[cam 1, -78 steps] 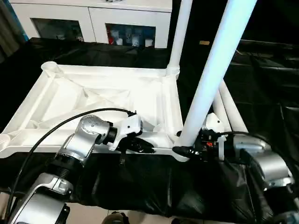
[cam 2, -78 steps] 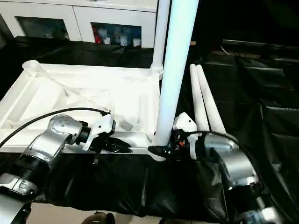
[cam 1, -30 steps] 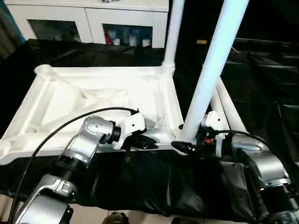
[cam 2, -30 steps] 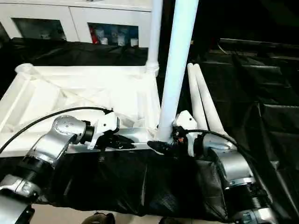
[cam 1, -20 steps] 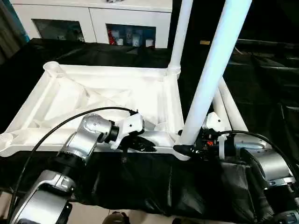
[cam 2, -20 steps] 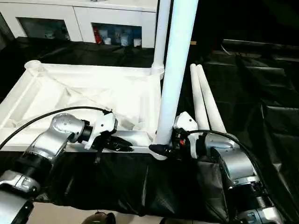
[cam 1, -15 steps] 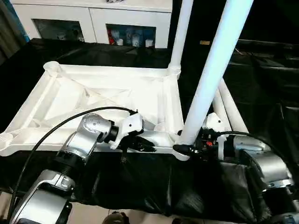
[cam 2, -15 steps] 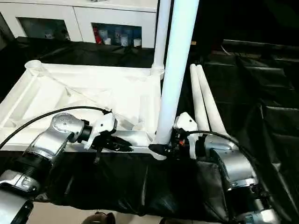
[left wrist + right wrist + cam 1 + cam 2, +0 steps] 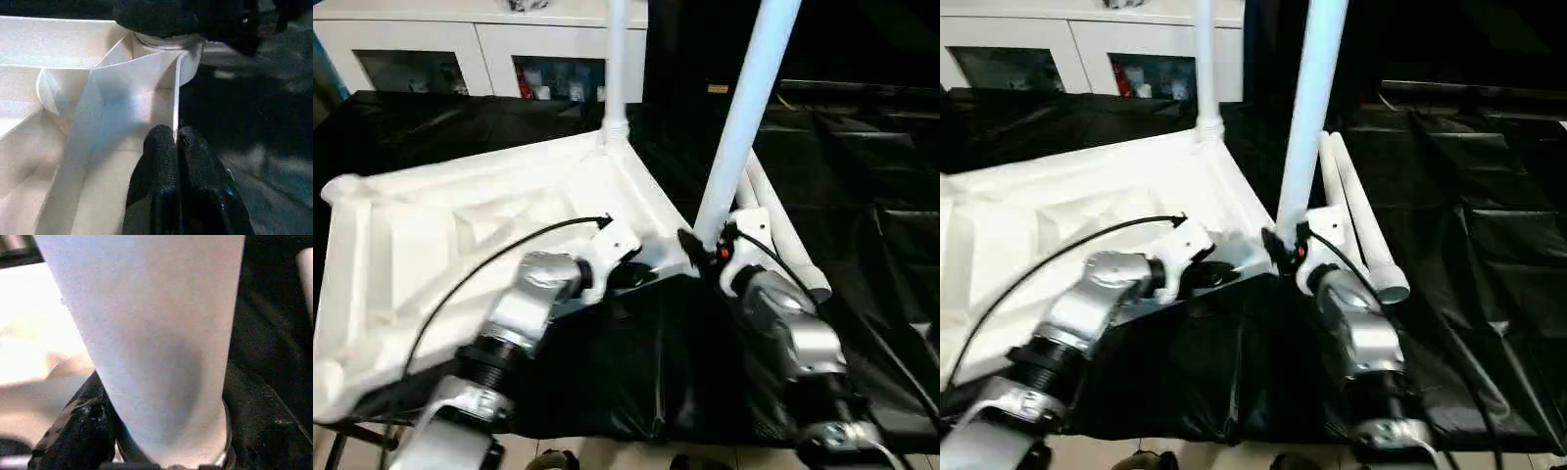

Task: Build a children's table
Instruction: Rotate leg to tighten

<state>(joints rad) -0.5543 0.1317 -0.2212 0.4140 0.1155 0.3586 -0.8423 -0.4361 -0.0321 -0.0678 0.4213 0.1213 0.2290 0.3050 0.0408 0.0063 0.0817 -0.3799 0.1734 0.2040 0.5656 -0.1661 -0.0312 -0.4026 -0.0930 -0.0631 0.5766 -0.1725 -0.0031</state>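
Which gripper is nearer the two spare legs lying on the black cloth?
Right. The right gripper is clamped on the upright leg right beside the spare legs. The left gripper pinches the tabletop rim, farther from them.

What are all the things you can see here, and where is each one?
Tabletop: one, white, upside down on the black cloth, ribs showing.
Standing legs: two, white; far leg in the far corner socket, near leg at the near right corner.
Loose legs: two, white, lying side by side right of the tabletop.
Black cloth: one, covering the work surface.
Cabinet: one, white with glass fronts, behind.
Left gripper: black fingers pinching the tabletop's near rim.
Right gripper: black fingers around the near leg's base.
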